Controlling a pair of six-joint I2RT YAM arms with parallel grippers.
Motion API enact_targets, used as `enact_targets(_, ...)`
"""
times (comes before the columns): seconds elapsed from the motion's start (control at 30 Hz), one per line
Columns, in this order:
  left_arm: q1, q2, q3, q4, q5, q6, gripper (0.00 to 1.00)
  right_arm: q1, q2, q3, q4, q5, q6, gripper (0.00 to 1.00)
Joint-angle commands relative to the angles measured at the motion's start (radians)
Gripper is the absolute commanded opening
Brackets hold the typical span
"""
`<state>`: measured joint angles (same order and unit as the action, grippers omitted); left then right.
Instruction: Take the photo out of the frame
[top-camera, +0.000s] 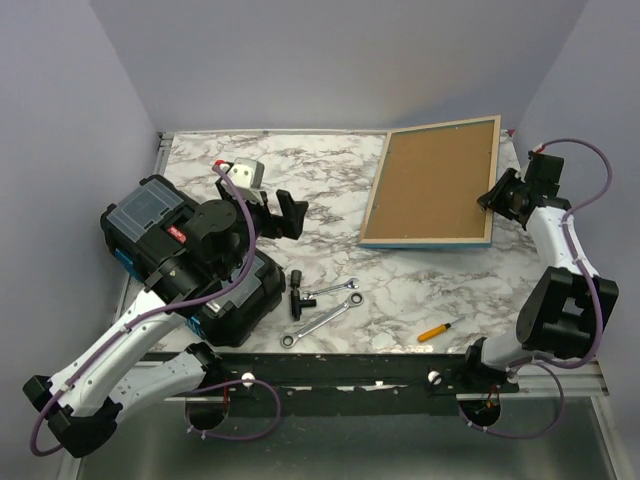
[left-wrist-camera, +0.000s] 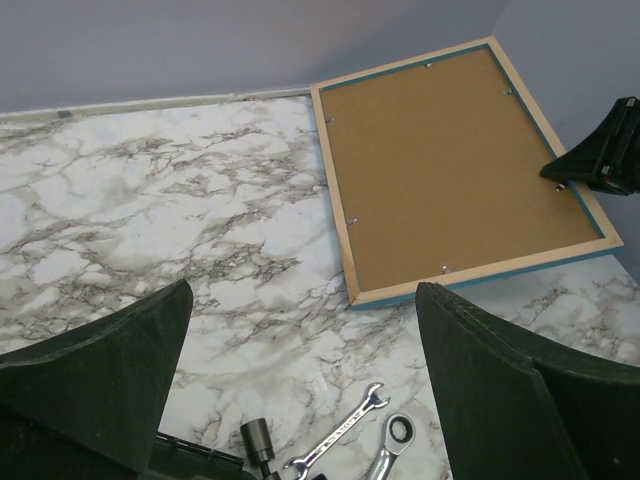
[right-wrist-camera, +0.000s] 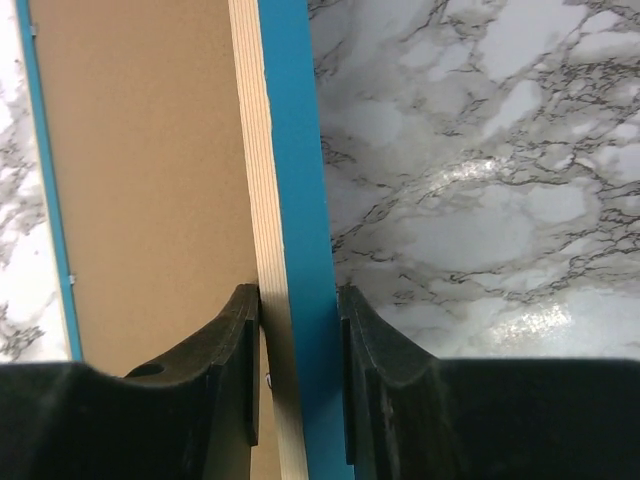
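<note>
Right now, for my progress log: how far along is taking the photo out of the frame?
Early. Done: the frame lies back-up. In hand: the right gripper clamps its edge; the left gripper hangs open. Left: the backing board sits in place, so the photo, not visible, is yet to come out.

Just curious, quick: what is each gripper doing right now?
Left gripper: open, empty.
Right gripper: shut on the turquoise-edged, brown-backed rectangular picture frame.
</note>
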<state>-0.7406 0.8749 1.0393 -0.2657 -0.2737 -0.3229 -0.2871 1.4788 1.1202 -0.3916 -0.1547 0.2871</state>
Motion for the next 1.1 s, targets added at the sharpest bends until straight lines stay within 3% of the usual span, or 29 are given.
enact_targets(0.0, -0.012, -0.013, -0.018, 0.034, -0.005, 0.002, 0.96, 0.003, 0.05, -0.033, -0.045, 0.34, -0.125, 0.2)
enact_targets(0.1, -0.015, -0.012, -0.021, 0.037, -0.008, 0.002, 0.95, 0.003, 0.093, -0.006, -0.053, 0.424, -0.134, 0.58)
enact_targets(0.17, -0.018, -0.008, -0.021, 0.034, -0.014, 0.002, 0.95, 0.003, 0.124, 0.049, -0.101, 0.481, -0.115, 0.73)
enact_targets(0.23, -0.021, -0.002, -0.019, 0.033, -0.007, 0.002, 0.95, 0.004, 0.143, 0.11, -0.162, 0.509, -0.091, 0.77)
enact_targets(0.33, -0.023, 0.008, -0.019, 0.034, 0.004, 0.001, 0.95, 0.066, 0.088, 0.139, -0.213, 0.523, -0.056, 0.79)
enact_targets(0.4, -0.023, 0.014, -0.016, 0.031, 0.003, 0.002, 0.95, 0.212, 0.026, 0.106, -0.179, 0.533, -0.034, 0.84)
enact_targets(0.5, -0.022, 0.031, -0.01, 0.026, 0.004, 0.007, 0.95, 0.363, -0.007, 0.054, -0.087, 0.414, 0.082, 0.84)
enact_targets(0.57, -0.019, 0.041, -0.007, 0.021, 0.007, 0.008, 0.95, 0.454, 0.023, 0.026, -0.005, 0.363, 0.158, 0.84)
enact_targets(0.7, -0.013, 0.037, -0.015, 0.027, 0.005, 0.01, 0.95, 0.667, 0.159, 0.056, 0.105, 0.443, 0.271, 0.85)
enact_targets(0.9, -0.01, 0.022, -0.03, 0.043, -0.014, 0.022, 0.95, 0.859, 0.455, 0.368, -0.165, 0.773, 0.457, 0.81)
enact_targets(1.07, -0.009, 0.027, -0.028, 0.044, 0.005, 0.018, 0.95, 0.921, 0.589, 0.475, -0.269, 0.848, 0.513, 0.7)
